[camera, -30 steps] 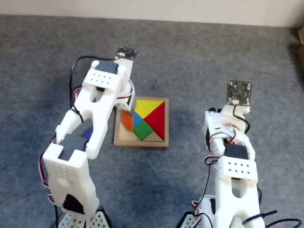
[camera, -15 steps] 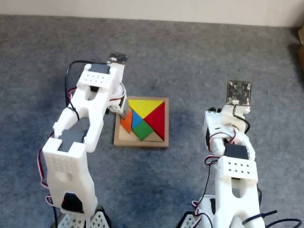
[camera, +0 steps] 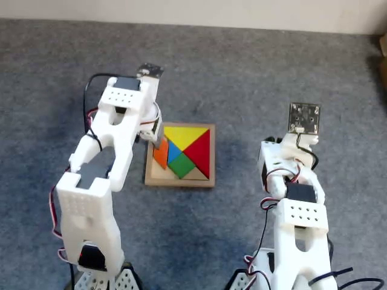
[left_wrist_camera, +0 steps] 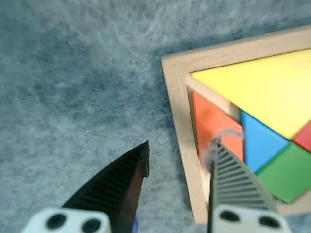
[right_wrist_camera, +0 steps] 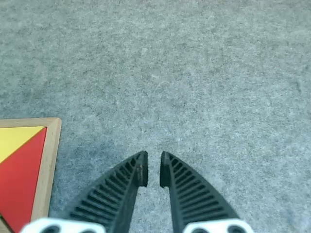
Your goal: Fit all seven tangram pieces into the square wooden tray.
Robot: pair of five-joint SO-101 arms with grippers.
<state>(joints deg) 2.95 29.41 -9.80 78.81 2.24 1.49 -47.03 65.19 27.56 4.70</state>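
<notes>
Left gripper (left_wrist_camera: 180, 145) straddles the wooden tray's (left_wrist_camera: 177, 97) edge
Fingers spread, one tip sits over the orange piece (left_wrist_camera: 211, 119) inside the tray, the other over the grey worktop (left_wrist_camera: 73, 97); the right gripper (right_wrist_camera: 150, 162), fingers nearly pressed together, hangs well apart.

Left arm (camera: 112, 145): stretched forward from its base, elbow raised, wrist bent down at the near-side rim of the tray (camera: 179, 182). Left jaws parted wide and straddling that rim: one finger (left_wrist_camera: 233, 179) tip inside the tray, the other finger (left_wrist_camera: 121, 182) outside it. Nothing between them. Cannot tell if the inner tip touches down.

Right arm (camera: 299, 217): on the tray's opposite side, well apart from it, folded upright over its base, wrist pointing down. Right jaws almost closed, a thin gap between the tips, holding nothing.
</notes>
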